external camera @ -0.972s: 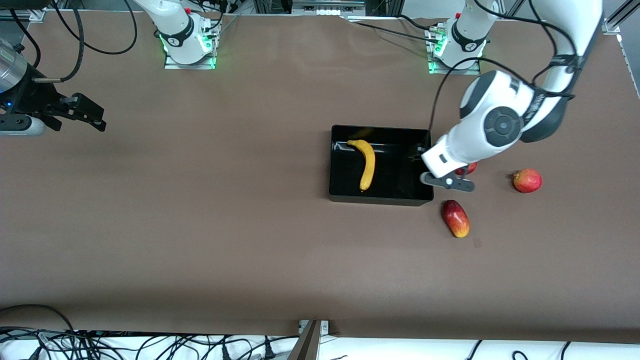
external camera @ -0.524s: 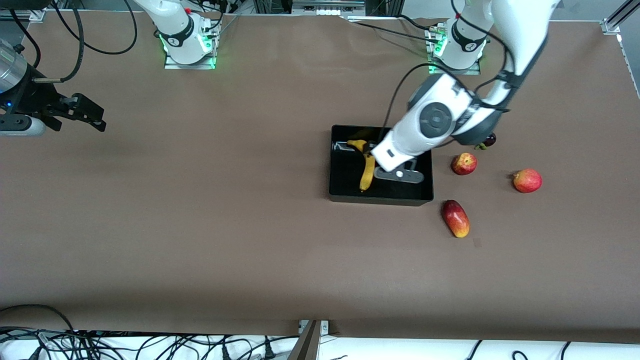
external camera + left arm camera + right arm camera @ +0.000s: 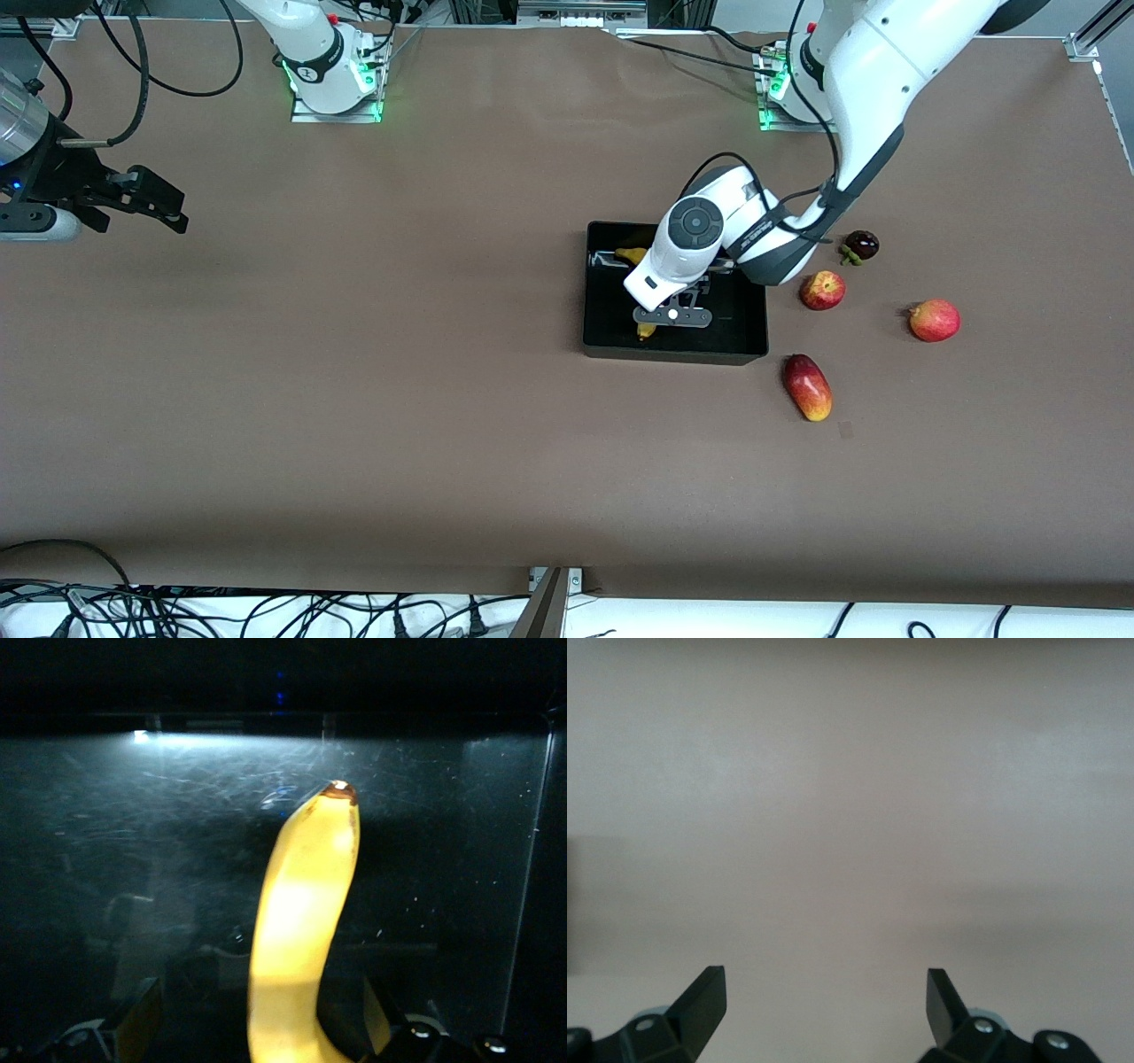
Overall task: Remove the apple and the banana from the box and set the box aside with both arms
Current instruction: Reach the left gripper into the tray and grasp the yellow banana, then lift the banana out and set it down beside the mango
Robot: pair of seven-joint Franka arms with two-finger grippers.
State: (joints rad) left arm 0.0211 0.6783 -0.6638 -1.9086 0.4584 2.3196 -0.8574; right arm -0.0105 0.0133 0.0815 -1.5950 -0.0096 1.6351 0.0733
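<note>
The black tray [image 3: 673, 353] lies mid-table toward the left arm's end. The yellow banana [image 3: 631, 255] lies in it, mostly hidden under the left arm's wrist. My left gripper [image 3: 664, 310] is low in the tray, open, with its fingers on either side of the banana [image 3: 301, 904] and a gap on each side. In the left wrist view this gripper [image 3: 259, 1014] straddles the fruit. A small red-yellow apple [image 3: 822, 290] lies on the table beside the tray. My right gripper [image 3: 164, 204] waits, open and empty [image 3: 824, 1001], over bare table at the right arm's end.
A second round red-yellow fruit [image 3: 934, 320] lies farther toward the left arm's end. The oblong mango [image 3: 806, 387] lies nearer the front camera than the apple. The dark purple fruit [image 3: 860, 245] lies farther from it. Brown tabletop [image 3: 399, 399] spreads round them.
My left arm swung from the tray's edge near the apple to over the banana and came down around it. The apple and purple fruit came into view. The right arm stayed still.
</note>
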